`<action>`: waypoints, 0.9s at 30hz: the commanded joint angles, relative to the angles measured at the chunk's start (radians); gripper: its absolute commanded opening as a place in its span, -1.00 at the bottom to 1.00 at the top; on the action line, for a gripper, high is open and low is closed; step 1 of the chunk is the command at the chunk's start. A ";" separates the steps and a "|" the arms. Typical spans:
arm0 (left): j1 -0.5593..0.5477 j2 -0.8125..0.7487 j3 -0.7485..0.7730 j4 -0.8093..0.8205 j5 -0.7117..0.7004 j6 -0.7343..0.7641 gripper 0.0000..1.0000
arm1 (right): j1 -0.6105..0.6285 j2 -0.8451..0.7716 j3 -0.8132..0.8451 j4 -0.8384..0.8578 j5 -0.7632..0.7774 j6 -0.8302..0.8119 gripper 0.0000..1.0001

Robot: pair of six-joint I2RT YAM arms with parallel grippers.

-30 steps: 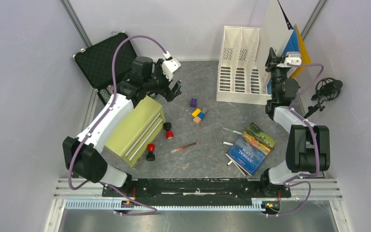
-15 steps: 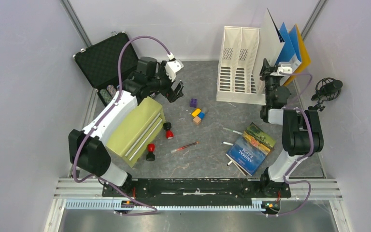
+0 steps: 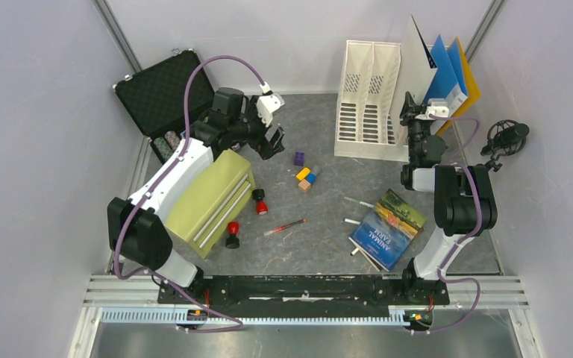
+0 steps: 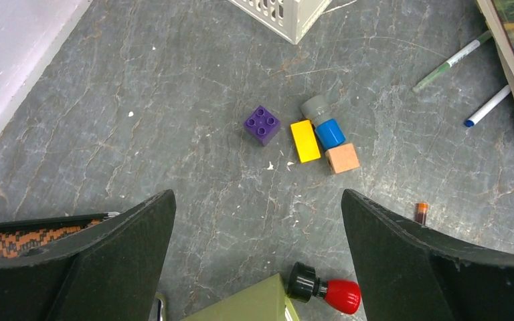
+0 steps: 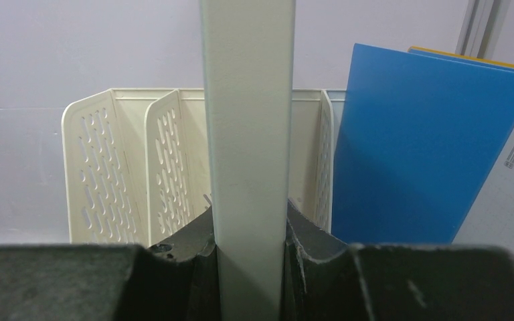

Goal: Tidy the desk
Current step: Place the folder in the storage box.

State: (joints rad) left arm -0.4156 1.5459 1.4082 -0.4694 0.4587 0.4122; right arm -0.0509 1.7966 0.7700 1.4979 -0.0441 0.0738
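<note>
My left claw (image 4: 255, 195) hangs wide open over the dark grey marbled stone-look worktop (image 4: 127, 107), which spreads out under both claws. Just ahead of that claw sits a small purple studded plastic block (image 4: 262, 125), with a yellow plastic brick (image 4: 305, 140) right beside it. My right claw (image 5: 249, 234) is clamped on a tall upright white flat folder (image 5: 247, 100). A cream slotted file rack (image 5: 117, 174) stands behind the claw, and a blue flat folder (image 5: 415, 147) is off to its right.

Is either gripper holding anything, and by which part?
The right gripper clamps the white folder by its narrow edge; the left gripper is open and holds nothing.
</note>
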 commanded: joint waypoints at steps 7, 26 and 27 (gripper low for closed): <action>0.001 0.027 0.054 -0.005 0.054 -0.025 1.00 | -0.011 0.021 0.076 0.303 -0.007 -0.007 -1.00; 0.001 0.084 0.101 -0.038 0.087 -0.029 1.00 | -0.021 0.122 0.087 0.321 -0.035 -0.009 -1.00; 0.001 0.086 0.103 -0.038 0.090 -0.032 1.00 | -0.021 0.126 0.065 0.333 -0.039 -0.009 -1.00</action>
State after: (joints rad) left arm -0.4156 1.6241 1.4624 -0.5007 0.5125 0.4122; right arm -0.0685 1.8984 0.8654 1.4902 -0.0601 0.0750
